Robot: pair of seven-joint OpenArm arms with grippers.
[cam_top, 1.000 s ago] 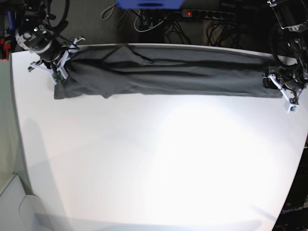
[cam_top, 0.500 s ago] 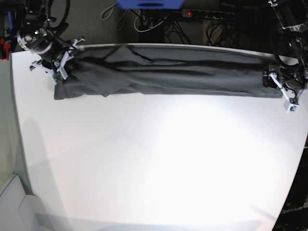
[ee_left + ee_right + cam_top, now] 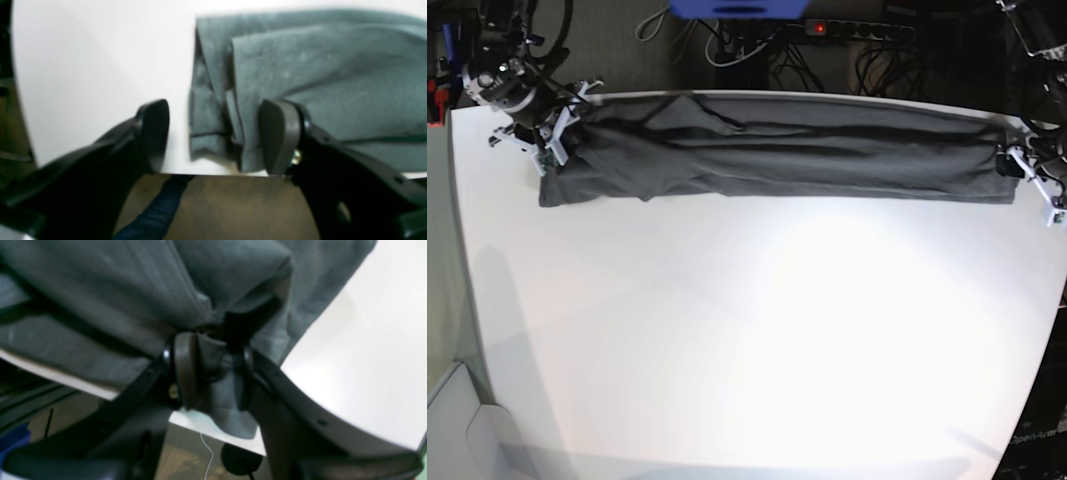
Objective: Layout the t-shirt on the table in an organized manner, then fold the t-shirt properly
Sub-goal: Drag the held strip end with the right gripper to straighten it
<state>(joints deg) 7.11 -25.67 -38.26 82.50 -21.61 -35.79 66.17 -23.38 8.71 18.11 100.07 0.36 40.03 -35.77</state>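
Observation:
The dark grey t-shirt lies as a long wrinkled band along the far edge of the white table. At its right end, my left gripper stands just past the cloth. In the left wrist view this gripper is open wide, with the t-shirt's layered corner lying on the table between the fingers. My right gripper is at the left end. In the right wrist view its jaws stand partly apart, and a bunched fold of the t-shirt sits between them at the table's edge.
A power strip with a red light, cables and a blue object lie beyond the far edge. The table's curved edge runs down the left side. A pale grey surface sits at lower left.
My left gripper has drawn back to the right, off the shirt's end. The right gripper's jaws have parted on the left end. The shirt lies as before.

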